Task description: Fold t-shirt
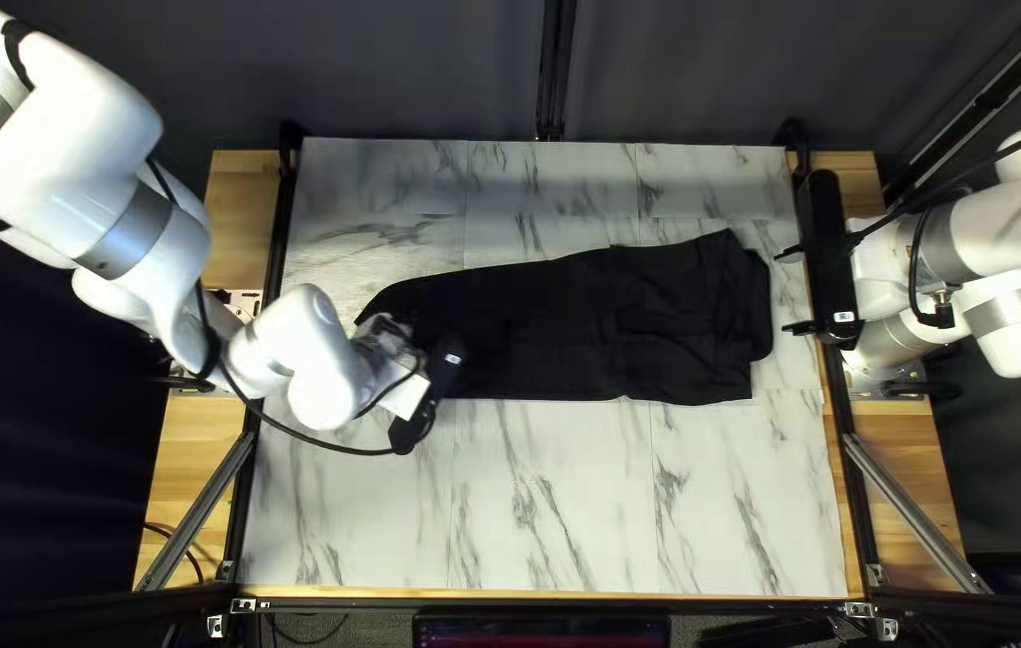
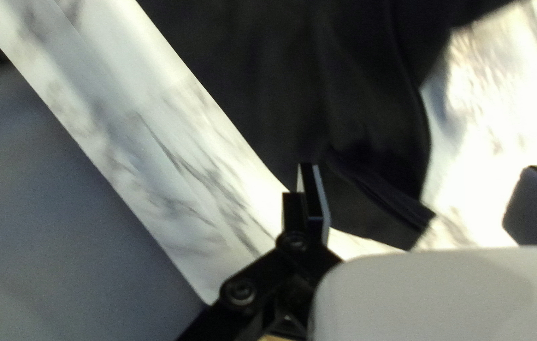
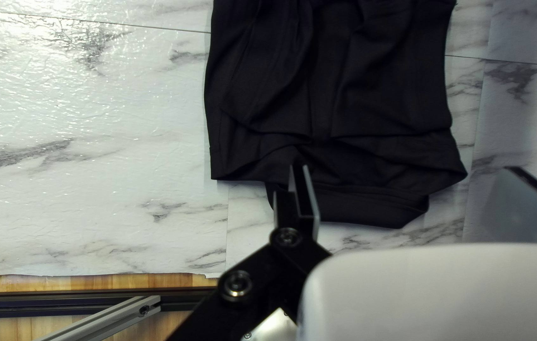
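just black t-shirt (image 1: 559, 330) on table (image 1: 583, 504)

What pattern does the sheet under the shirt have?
White marble with grey veins on the sheet, clearest in the top left view.

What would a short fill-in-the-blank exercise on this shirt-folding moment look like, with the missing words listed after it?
The t-shirt on the table is ____ in colour.
The table top is patterned to look like ____.
Of the left gripper and the right gripper, the number shut on the t-shirt is ____.
In the top left view, the right gripper is beyond the t-shirt's ____ end.

Missing words: black; marble; zero; right
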### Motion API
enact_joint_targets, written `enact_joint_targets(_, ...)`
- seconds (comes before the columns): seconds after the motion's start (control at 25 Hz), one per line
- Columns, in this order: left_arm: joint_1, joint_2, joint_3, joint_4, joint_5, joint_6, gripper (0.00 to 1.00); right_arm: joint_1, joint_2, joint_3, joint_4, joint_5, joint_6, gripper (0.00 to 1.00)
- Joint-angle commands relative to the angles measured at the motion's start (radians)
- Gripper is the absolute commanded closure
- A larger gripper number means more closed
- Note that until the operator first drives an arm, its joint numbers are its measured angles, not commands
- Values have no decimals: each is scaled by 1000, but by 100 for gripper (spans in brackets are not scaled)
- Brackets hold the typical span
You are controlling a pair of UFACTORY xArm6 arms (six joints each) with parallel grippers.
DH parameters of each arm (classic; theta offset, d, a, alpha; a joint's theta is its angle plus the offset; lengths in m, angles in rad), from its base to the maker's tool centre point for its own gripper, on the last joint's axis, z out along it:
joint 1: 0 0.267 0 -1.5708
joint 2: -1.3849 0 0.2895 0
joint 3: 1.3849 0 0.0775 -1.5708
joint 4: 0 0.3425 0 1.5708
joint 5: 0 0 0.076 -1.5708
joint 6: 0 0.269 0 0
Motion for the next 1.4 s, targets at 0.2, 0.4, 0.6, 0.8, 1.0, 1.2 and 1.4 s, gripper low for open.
enact_joint_targets(0.2,61,-42,45,-8,-7,-52,0,0,0,0,0,0,0,0)
enact_joint_targets(0.4,118,-33,45,5,-29,-29,96,0,0,0,0,0,0,0)
enact_joint_targets(0.6,125,-25,6,-13,-5,19,100,0,0,0,0,0,0,0)
enact_joint_targets(0.8,147,-33,-36,-13,40,91,100,0,0,0,0,0,0,0)
enact_joint_targets(1.0,205,25,-117,22,41,176,100,0,0,0,0,0,0,0)
enact_joint_targets(1.2,188,138,-221,56,25,201,100,0,0,0,0,0,0,0)
enact_joint_targets(1.4,155,113,-188,29,37,225,0,0,0,0,0,0,0,0)
